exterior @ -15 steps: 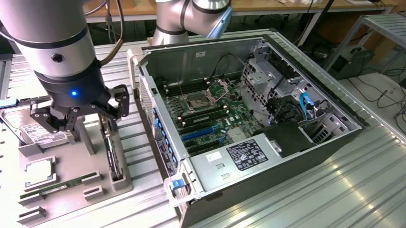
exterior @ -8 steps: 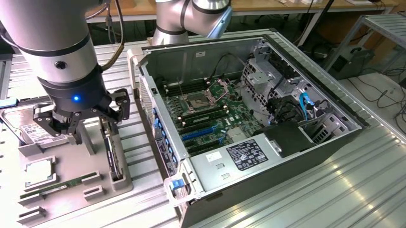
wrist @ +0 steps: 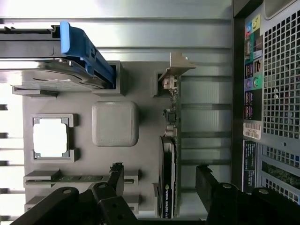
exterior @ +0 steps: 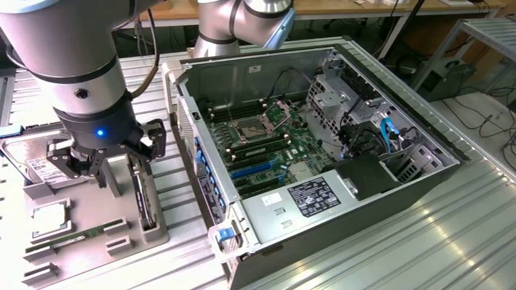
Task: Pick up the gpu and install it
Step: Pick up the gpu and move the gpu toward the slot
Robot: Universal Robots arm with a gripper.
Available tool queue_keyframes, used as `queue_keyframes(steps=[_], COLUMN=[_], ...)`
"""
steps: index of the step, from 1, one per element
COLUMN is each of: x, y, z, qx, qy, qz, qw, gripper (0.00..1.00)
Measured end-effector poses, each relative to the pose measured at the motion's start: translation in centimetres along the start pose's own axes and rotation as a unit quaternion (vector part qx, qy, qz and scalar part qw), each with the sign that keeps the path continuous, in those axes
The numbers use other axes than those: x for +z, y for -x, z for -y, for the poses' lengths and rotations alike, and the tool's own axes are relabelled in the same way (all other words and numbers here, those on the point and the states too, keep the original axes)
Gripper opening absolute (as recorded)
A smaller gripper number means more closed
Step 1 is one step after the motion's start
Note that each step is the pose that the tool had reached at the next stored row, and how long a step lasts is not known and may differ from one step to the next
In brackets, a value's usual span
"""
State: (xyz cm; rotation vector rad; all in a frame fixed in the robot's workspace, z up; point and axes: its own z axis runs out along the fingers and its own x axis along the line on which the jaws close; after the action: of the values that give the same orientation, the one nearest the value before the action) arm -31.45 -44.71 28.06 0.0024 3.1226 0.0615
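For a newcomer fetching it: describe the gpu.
At the exterior view's left of the open dark computer case sits a grey plastic tray. The thin green gpu card stands on edge along its case-side rim, alone bearing a black shroud and silver bracket.

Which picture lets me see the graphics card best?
The wrist view. It looks straight down on the graphics card, standing on edge in the gray tray, showing most of its length from metal bracket to black fan cover. The exterior view shows the graphics card as a thin dark strip in the tray.
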Motion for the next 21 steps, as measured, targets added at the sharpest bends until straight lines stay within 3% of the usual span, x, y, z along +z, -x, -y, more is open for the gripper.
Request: queue_keyframes(steps=[21], x=[3.35], y=[-0.1], z=[0.13], qx=[0.0], qy=[0.0], qz=[0.0], qw=[1.0], gripper=[0.72])
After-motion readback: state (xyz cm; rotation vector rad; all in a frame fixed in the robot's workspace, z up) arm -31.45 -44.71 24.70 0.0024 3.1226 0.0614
